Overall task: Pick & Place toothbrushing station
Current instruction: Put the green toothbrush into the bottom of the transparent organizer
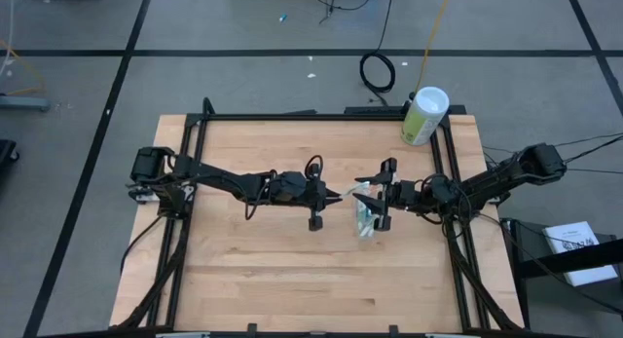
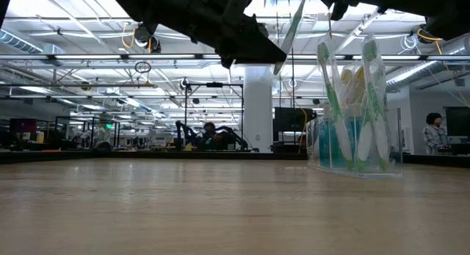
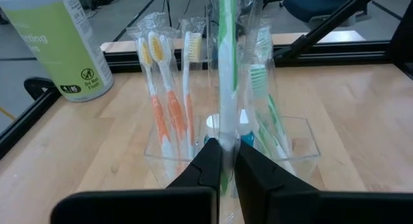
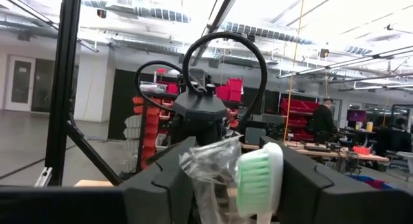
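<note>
A clear plastic cup point(image 1: 365, 223) stands right of the table's middle and holds several wrapped toothbrushes, orange, yellow and green point(image 3: 169, 108). It also shows in the low view point(image 2: 360, 148). My left gripper point(image 1: 341, 196) is just left of the cup, above the table, shut on a wrapped green-and-white toothbrush point(image 3: 226, 69). My right gripper point(image 1: 370, 195) faces it from the right, above the cup, and is open. That brush's green-bristled head point(image 4: 258, 179) stands between the right gripper's fingers point(image 4: 161, 179). My left gripper pinches the wrapped toothbrush's handle point(image 3: 227, 130) between its two fingers, which come about level from the table's left and lie across it. The brush stands nearly upright, tilted a little point(image 2: 288, 34). Its lower end point(image 2: 276, 70) hangs clear of the table. My right gripper has the wrapped head between its fingers; I cannot tell whether they touch it.
A pale-green canister with a white lid point(image 1: 424, 115) stands at the table's far right corner and shows in the left wrist view point(image 3: 58, 43). A black frame rail point(image 1: 321, 115) runs along the far edge. Bare wood lies toward the near edge point(image 1: 292, 280).
</note>
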{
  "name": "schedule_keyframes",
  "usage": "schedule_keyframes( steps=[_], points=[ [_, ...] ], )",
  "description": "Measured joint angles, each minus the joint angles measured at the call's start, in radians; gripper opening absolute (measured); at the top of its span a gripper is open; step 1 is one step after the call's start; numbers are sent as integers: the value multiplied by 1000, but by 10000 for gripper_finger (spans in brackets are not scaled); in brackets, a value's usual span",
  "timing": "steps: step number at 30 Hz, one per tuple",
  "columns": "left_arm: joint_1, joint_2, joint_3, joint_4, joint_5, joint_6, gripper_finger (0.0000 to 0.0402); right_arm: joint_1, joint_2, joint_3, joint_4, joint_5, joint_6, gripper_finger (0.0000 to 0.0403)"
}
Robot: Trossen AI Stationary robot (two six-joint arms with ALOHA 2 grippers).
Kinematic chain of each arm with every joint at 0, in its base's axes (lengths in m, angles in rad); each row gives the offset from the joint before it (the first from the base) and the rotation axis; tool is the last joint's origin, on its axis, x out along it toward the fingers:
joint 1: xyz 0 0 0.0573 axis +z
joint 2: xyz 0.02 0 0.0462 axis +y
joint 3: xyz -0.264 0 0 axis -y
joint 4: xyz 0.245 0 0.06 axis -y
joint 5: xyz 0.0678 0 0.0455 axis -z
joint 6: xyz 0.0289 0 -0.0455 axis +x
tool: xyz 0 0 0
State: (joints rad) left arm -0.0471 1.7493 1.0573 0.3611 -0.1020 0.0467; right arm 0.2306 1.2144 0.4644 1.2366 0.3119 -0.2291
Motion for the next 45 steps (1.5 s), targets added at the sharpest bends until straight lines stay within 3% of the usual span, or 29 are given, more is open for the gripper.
schedule_keyframes(
  steps=[9, 15, 24, 28, 38, 45],
  points=[
    [-1, 0, 0, 0, 1, 0, 5, 0, 0, 0, 0, 1, 0, 116],
    [-1, 0, 0, 0, 1, -3, 32, 0, 0, 0, 0, 1, -4, 89],
    [-9, 0, 0, 5, 19, -26, 38, 0, -1, -1, -10, 0, -23, 59],
    [-19, -2, 0, 39, 31, -29, 73, 0, -1, -1, -19, -1, -22, 48],
    [-41, -2, 0, 44, 57, -30, 222, 0, -17, -2, -19, -1, -11, 38],
    [-47, -52, 1, -37, 68, -26, 270, 33, -95, -36, -21, -1, 11, 38]
  ],
)
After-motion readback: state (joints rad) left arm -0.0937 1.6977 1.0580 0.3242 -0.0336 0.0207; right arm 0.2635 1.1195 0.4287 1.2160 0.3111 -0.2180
